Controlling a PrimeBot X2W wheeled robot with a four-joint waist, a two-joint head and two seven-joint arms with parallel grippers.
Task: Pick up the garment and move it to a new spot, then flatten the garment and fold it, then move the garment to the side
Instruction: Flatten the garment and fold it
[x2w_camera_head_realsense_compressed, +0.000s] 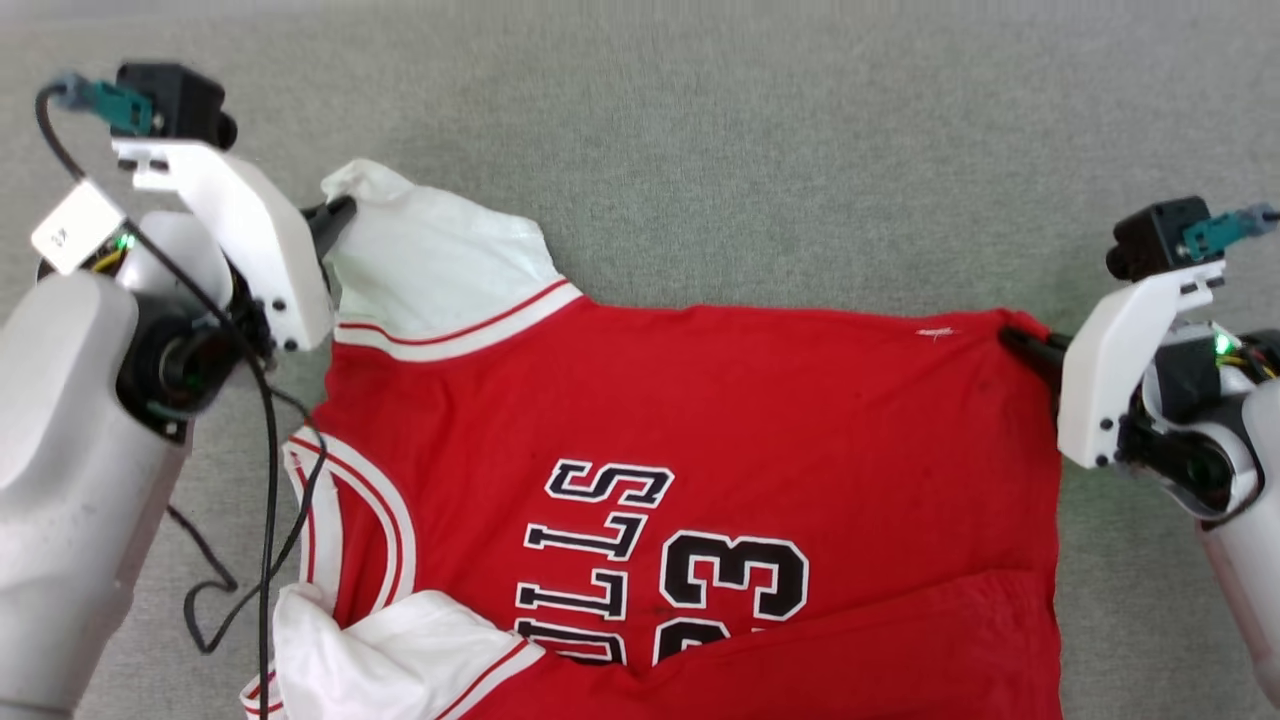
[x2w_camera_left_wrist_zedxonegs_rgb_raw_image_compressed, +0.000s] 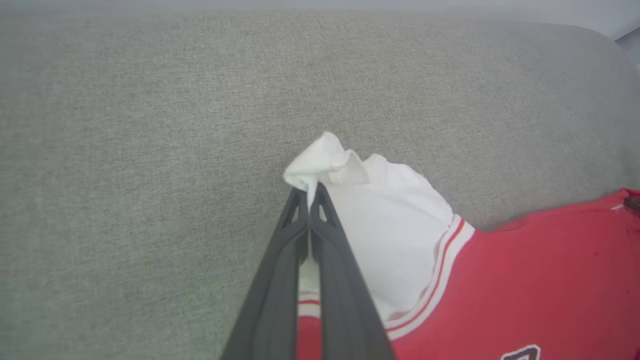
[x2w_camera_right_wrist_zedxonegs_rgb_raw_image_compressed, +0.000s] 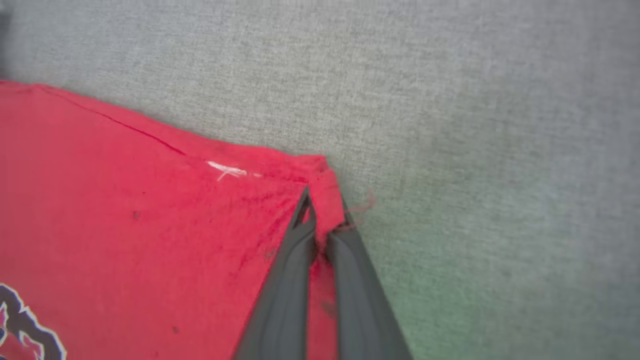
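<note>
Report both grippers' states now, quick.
Left gripper: shut on the garment, pinching its white sleeve tip.
Right gripper: shut on the garment, pinching its red corner.

head cam: high, facing steeply down on the garment (x2w_camera_head_realsense_compressed: 700, 420) and grey fabric surface (x2w_camera_head_realsense_compressed: 700, 150) | left wrist cam: close, low, sighting along left gripper (x2w_camera_left_wrist_zedxonegs_rgb_raw_image_compressed: 309, 190) | right wrist cam: close, sighting along right gripper (x2w_camera_right_wrist_zedxonegs_rgb_raw_image_compressed: 324, 207) | shared: each wrist view repeats one far garment corner from the head view
</note>
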